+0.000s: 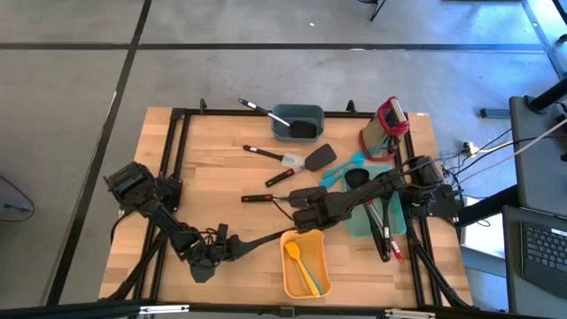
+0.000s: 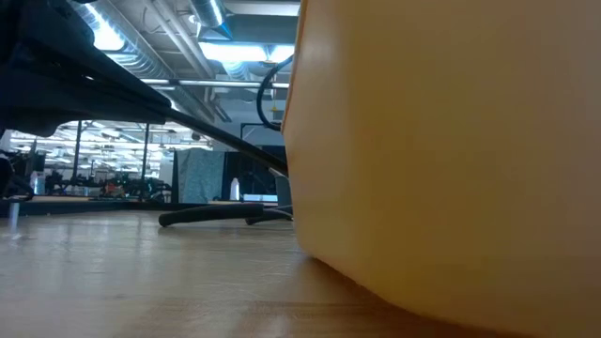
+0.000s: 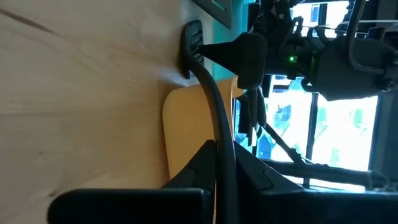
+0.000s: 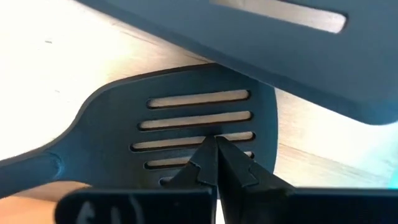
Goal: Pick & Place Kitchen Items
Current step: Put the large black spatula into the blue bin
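A black slotted turner [image 1: 266,235] lies slanted between my two grippers, just left of the yellow bin [image 1: 284,270]. My left gripper [image 1: 237,245], near the table's front edge, is shut on its handle. My right gripper [image 1: 306,217] points down over the slotted head [image 4: 186,118] with its fingers shut. That head is by the bin's far left corner, hidden under the gripper in the high view. In the low view the handle [image 2: 188,122] slopes down toward the bin. More kitchen items lie mid-table: a white spatula [image 1: 292,159], a black turner [image 1: 321,156] and a teal spatula [image 1: 341,170]. My left gripper pinches the turner's handle [image 3: 219,140] between its two fingers, near the free end. The fingers come nearly level from the table's left and lie along the handle, holding this end above the table. My right gripper sets its shut fingertips [image 4: 208,163] on the slotted head [image 4: 214,134] from above. I cannot tell whether they nip a bar between the slots.
The yellow bin holds an orange spatula [image 1: 297,257]. A teal bin [image 1: 276,120] with a black utensil stands at the far edge. A teal tray [image 1: 399,217] of utensils lies under the right arm. A red holder [image 1: 392,118] is at the far right. The table's left half is only partly bare wood.
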